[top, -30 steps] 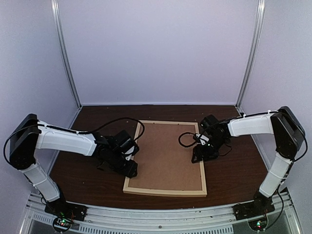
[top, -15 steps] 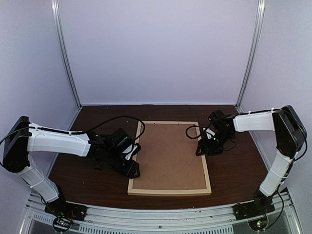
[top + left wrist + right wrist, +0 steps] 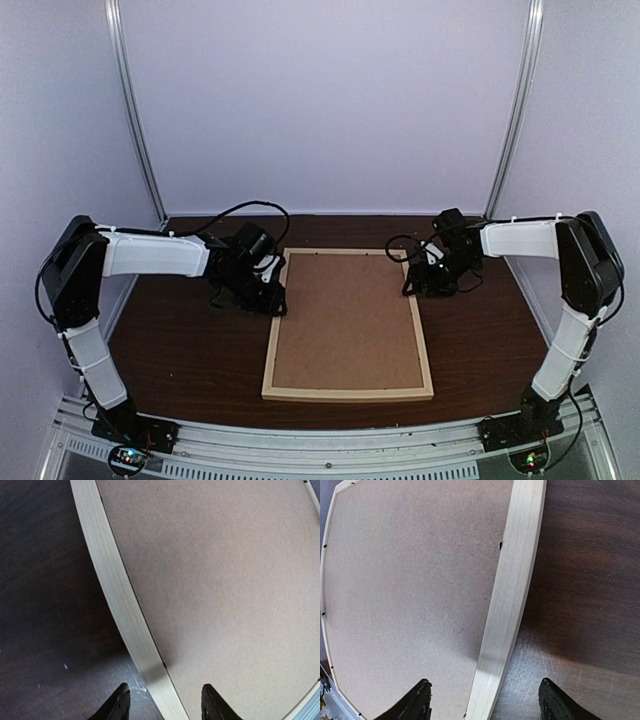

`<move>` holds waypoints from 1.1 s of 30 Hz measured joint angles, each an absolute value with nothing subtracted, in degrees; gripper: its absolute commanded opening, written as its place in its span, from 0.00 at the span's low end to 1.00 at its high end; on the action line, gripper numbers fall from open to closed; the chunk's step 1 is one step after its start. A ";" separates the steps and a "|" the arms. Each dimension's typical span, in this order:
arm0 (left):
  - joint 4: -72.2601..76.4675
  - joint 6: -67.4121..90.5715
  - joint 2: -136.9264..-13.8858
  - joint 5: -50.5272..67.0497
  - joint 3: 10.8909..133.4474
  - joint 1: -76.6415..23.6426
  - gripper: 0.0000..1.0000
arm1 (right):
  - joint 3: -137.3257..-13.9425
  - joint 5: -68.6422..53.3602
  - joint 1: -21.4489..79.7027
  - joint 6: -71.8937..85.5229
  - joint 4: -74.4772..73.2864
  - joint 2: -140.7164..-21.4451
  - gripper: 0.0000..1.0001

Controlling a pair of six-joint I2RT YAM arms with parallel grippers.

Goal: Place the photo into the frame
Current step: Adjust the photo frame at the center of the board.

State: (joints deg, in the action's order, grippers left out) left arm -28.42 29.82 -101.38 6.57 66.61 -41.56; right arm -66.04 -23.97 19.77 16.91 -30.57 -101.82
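Pale natural wood in thin rails, joined into one large rectangle: frame [image 3: 347,393], lying flat about the middle of dark brown desk [image 3: 170,350], one short rail close to the near edge, long rails running toward the far edge. Turned back-up, to judge by the filling: plain brown backing board [image 3: 345,320], matt and faintly speckled, seated inside the rails and covering the whole opening. Fine straight grain along the rails, flat top face, light sheen where the lamp catches it. Small dark tabs [image 3: 500,545] dotted along the inner edge where board meets wood. Front face out of sight. Left pincer [image 3: 165,707] poised over the left long rail toward its far end, fingers parted wider than the rail, one tip above bare desk on the left-edge side, the other above the board; gripping nothing; contact with the wood impossible to tell. Right pincer [image 3: 487,702] likewise astride the right long rail near the frame's far right corner, spread wider, one tip over the board, the other over scuffed desk toward the right edge; empty too. Left arm [image 3: 150,255] and right arm [image 3: 520,240] reaching in from the near corners of the desk, wrists bent down over the frame.
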 measured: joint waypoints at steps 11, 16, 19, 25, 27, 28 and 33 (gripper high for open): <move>-31.81 28.93 -112.18 6.83 78.19 -37.78 0.44 | -67.26 -23.94 19.46 16.67 -30.17 -104.16 0.72; -32.75 28.80 -114.13 6.33 80.05 -37.43 0.38 | -67.26 -23.97 19.44 16.67 -30.17 -104.18 0.72; -33.21 28.84 -114.59 6.22 80.05 -37.41 0.34 | -67.26 -23.97 19.40 16.67 -30.22 -104.18 0.72; -33.06 28.91 -114.76 6.26 80.05 -37.28 0.30 | -67.72 -23.90 18.61 16.36 -30.48 -104.18 0.71; -33.01 29.02 -114.87 6.33 80.05 -37.28 0.29 | -68.07 -23.73 18.35 16.29 -30.52 -104.18 0.71; -32.97 29.08 -114.89 6.39 80.05 -37.28 0.29 | -68.18 -23.66 18.20 16.27 -30.50 -104.18 0.71; -32.60 29.26 -114.96 6.70 79.94 -37.28 0.27 | -68.40 -23.16 17.91 16.23 -30.61 -104.18 0.71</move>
State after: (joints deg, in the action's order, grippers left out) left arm -32.60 29.26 -114.96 6.70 79.94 -37.28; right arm -68.40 -23.16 17.91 16.23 -30.61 -104.18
